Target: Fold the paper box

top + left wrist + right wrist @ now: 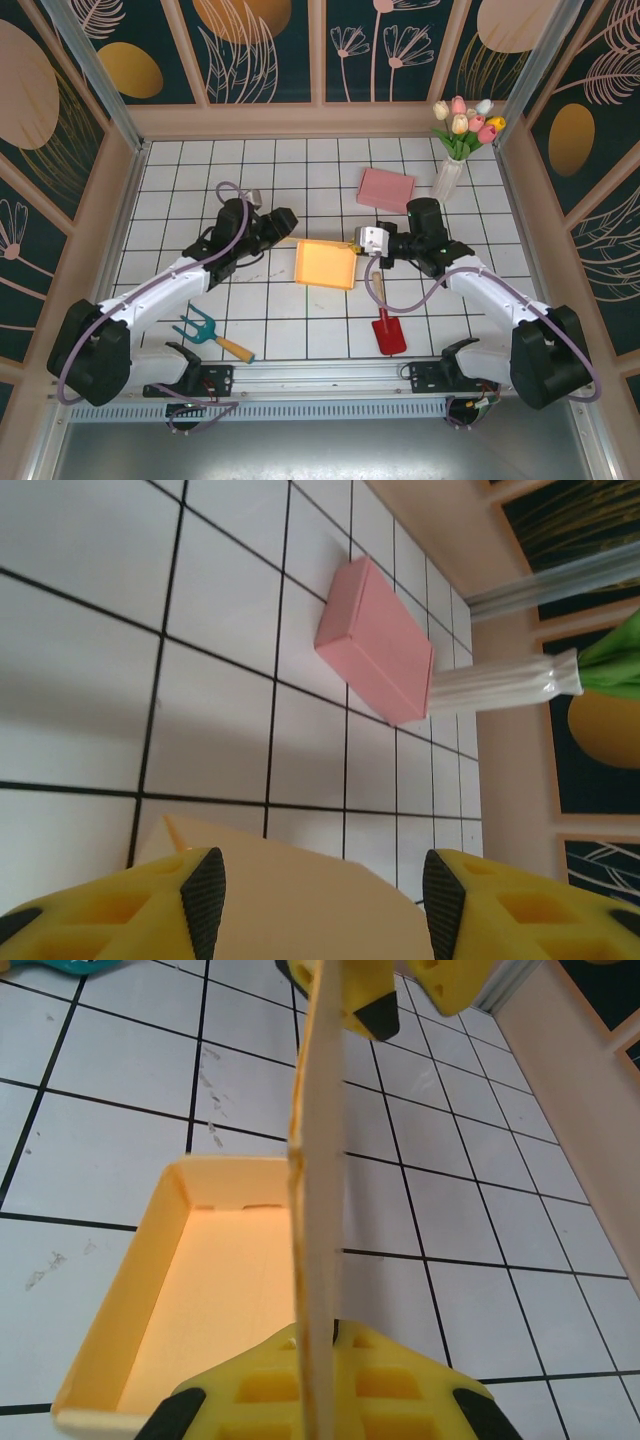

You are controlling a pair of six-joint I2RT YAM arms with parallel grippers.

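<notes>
The paper box (326, 264) is a yellow-orange tray lying in the middle of the tiled table. One long panel (318, 1160) stands upright along the tray (210, 1300). My right gripper (325, 1335) is shut on the near end of that panel, at the box's right side (362, 243). My left gripper (287, 232) is at the box's left side. It is open, with the broad face of the pale panel (300, 900) beyond its pads. One of its fingers (372, 1005) shows at the panel's far end.
A closed pink box (386, 188) lies behind the paper box, and a white vase of tulips (452, 165) stands at the back right. A teal garden fork (205, 330) and a red trowel (388, 328) lie near the front edge. Wooden walls enclose the table.
</notes>
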